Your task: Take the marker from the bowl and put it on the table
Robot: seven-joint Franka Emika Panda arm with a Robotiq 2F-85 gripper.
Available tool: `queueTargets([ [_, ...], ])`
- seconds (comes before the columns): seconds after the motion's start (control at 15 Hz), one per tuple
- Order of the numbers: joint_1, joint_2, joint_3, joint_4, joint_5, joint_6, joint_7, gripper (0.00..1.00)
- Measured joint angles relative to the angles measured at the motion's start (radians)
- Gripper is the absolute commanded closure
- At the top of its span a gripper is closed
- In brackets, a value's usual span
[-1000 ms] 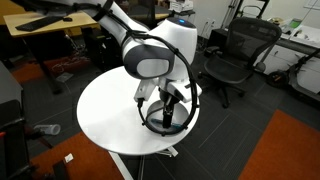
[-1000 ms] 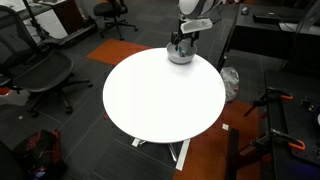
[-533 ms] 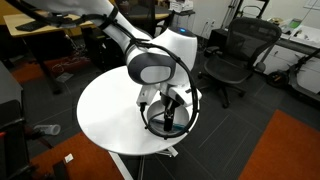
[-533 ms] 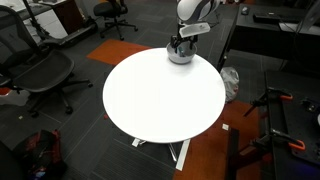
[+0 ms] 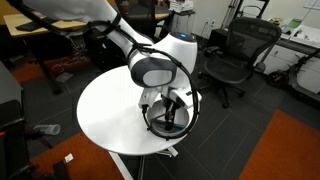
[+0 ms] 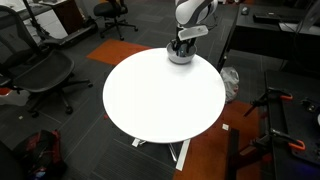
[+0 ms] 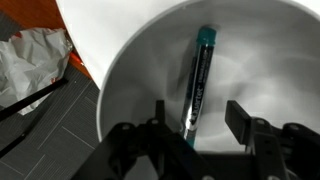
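Observation:
The marker, dark with a teal cap at its far end, lies inside the grey bowl. My gripper is open and low in the bowl. Its two fingers stand on either side of the marker's near end, without touching it. In both exterior views the gripper points down into the bowl, which sits near the edge of the round white table. The marker is partly hidden there by the gripper.
Black office chairs stand around the table, and a wooden desk is behind it. A crumpled white bag lies on the floor beside the table, next to an orange carpet patch.
The arm's upper part has shifted slightly. The gripper stays in the bowl, a little lower over the marker.

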Motion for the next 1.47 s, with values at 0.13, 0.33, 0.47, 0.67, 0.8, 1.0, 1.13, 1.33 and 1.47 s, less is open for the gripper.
queueTargets([
  [0.13, 0.000, 0.007, 0.000, 0.007, 0.000, 0.000, 0.000, 0.80],
  [0.33, 0.000, 0.014, -0.001, 0.013, 0.000, 0.000, 0.000, 0.99],
  [0.47, 0.000, 0.016, -0.001, 0.015, 0.000, 0.000, 0.000, 0.95],
  [0.67, 0.004, 0.015, -0.002, 0.019, 0.000, 0.002, 0.000, 0.95],
  [0.8, 0.013, 0.007, -0.003, 0.021, -0.002, 0.010, 0.000, 0.95],
  [1.0, 0.038, -0.026, -0.015, 0.020, -0.009, 0.016, 0.000, 0.95],
  [1.13, 0.060, -0.060, -0.027, 0.006, -0.019, 0.016, 0.000, 0.95],
  [1.33, 0.087, -0.120, -0.039, -0.021, -0.045, 0.017, 0.000, 0.95],
  [1.47, 0.101, -0.165, -0.041, -0.052, -0.066, 0.017, 0.000, 0.95],
])
